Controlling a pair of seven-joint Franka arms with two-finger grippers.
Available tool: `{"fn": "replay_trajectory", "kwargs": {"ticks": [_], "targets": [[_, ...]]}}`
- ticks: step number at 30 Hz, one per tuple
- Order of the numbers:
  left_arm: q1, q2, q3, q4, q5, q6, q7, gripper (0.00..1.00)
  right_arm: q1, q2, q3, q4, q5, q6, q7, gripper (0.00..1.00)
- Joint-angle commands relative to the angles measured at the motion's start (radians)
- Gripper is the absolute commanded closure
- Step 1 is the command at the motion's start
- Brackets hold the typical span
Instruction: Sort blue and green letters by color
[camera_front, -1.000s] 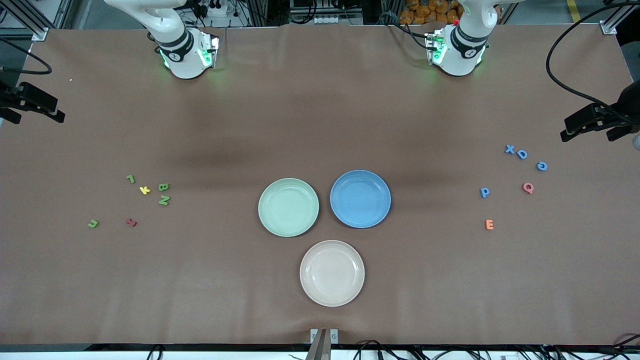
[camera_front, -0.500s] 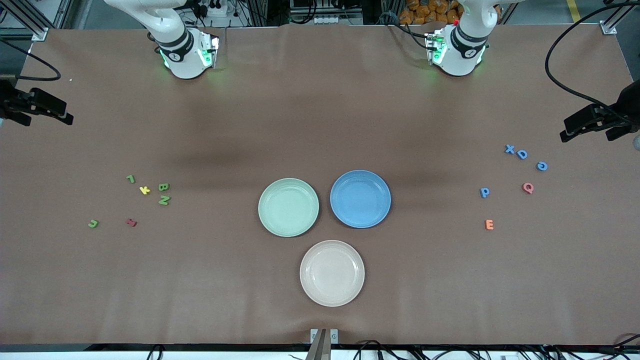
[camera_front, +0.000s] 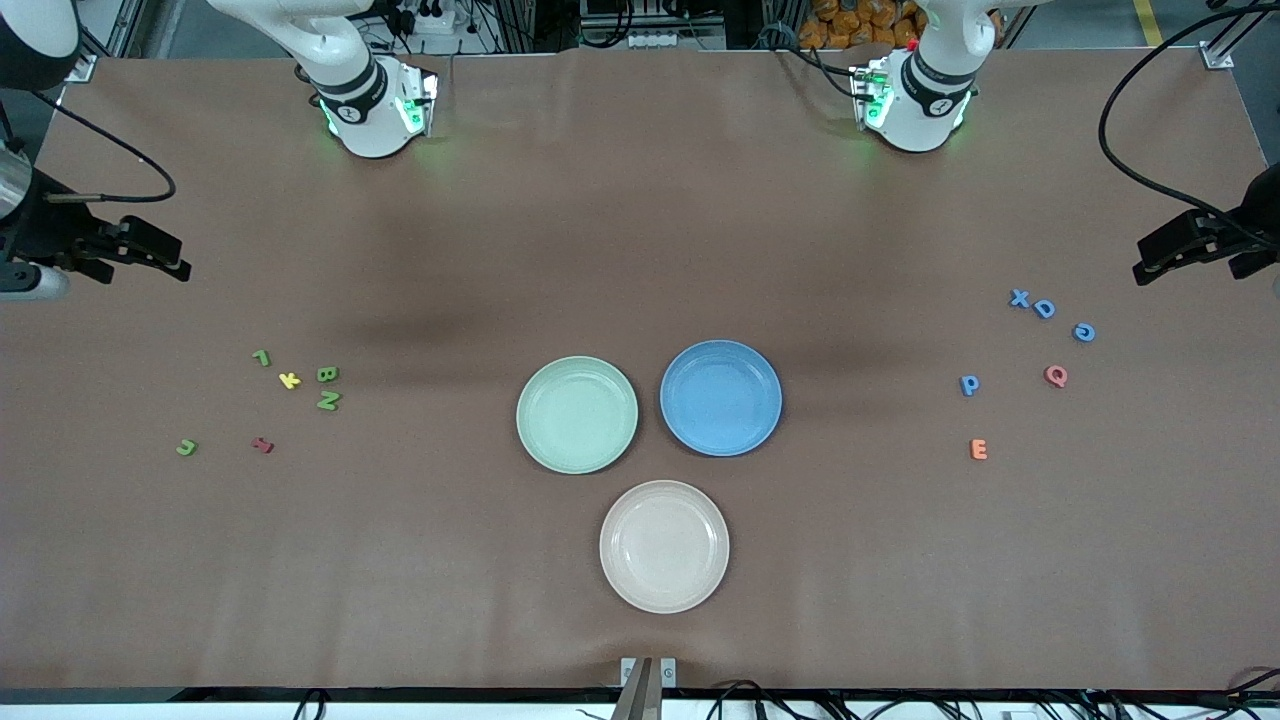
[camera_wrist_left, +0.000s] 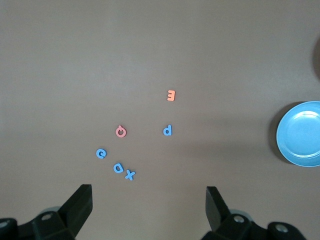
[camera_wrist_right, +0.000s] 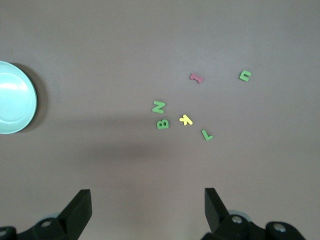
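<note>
While both hands hang wide open & empty above the worktop (camera_front: 640, 250), no letter is touched. Nearest the front cam sits a smooth round cream plate (camera_front: 664, 546), w/ a green plate (camera_front: 577, 414) & blue plate (camera_front: 721, 398) side by side farther back. Toward the right arm's end, the right hand (camera_wrist_right: 147, 212) is over bare worktop near the green letters (camera_wrist_right: 162, 122), mixed w/ a yellow K (camera_wrist_right: 186, 119) & dark red letter (camera_wrist_right: 197, 78). Toward the left arm's end, the left hand (camera_wrist_left: 149, 210) is near the blue letters (camera_wrist_left: 118, 167); a pink Q (camera_wrist_left: 120, 131) & orange E (camera_wrist_left: 171, 95) lie among them.
</note>
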Motion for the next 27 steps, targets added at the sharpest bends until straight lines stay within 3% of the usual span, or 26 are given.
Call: {"fn": "replay_trajectory", "kwargs": {"ticks": [1,27], "targets": [[-0.001,-0.003,0.000,-0.001,0.004,0.004,-0.017,0.00,0.003,-0.023,0.000,-0.032,-0.008,0.019,0.015,0.00],[-0.002,-0.002,0.000,0.000,-0.031,0.004,-0.019,0.00,0.003,0.018,-0.003,-0.076,0.005,0.027,0.021,0.00]]}}
